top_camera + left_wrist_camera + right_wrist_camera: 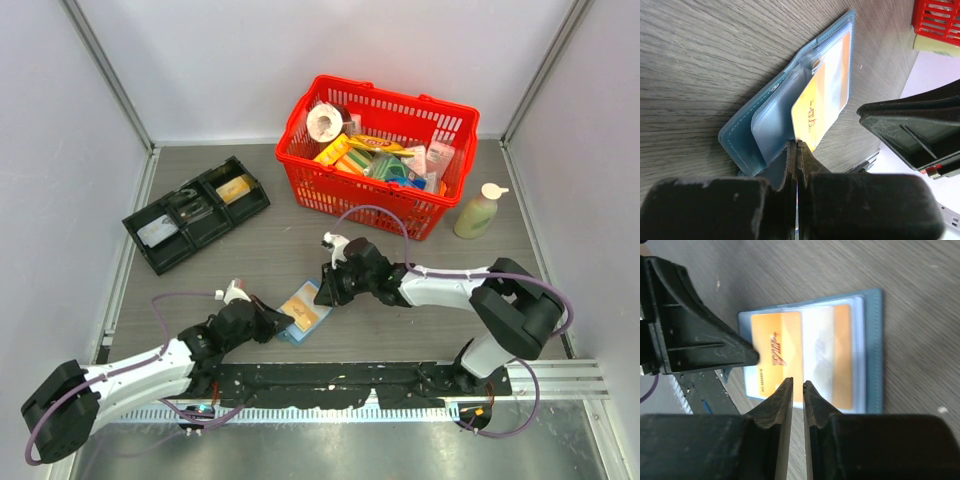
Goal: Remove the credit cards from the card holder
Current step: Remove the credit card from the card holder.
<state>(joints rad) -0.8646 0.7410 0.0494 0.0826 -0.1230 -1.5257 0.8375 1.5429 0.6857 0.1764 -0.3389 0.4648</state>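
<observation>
Orange credit card (pixel 775 355) lies partly inside blue card holder (pixel 875 350).

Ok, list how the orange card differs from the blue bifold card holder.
The thin orange card is a single sheet; the blue bifold card holder lies spread open, showing clear pockets. The card, partly out of a pocket, is smaller and lies within the holder's outline. Both are flat rectangles.

Left gripper (pixel 270 322) and right gripper (pixel 325 290) flank the card holder (pixel 303 312).

Red basket (pixel 372 203), black tray (pixel 216 232), probable lotion bottle (pixel 477 212)
</observation>
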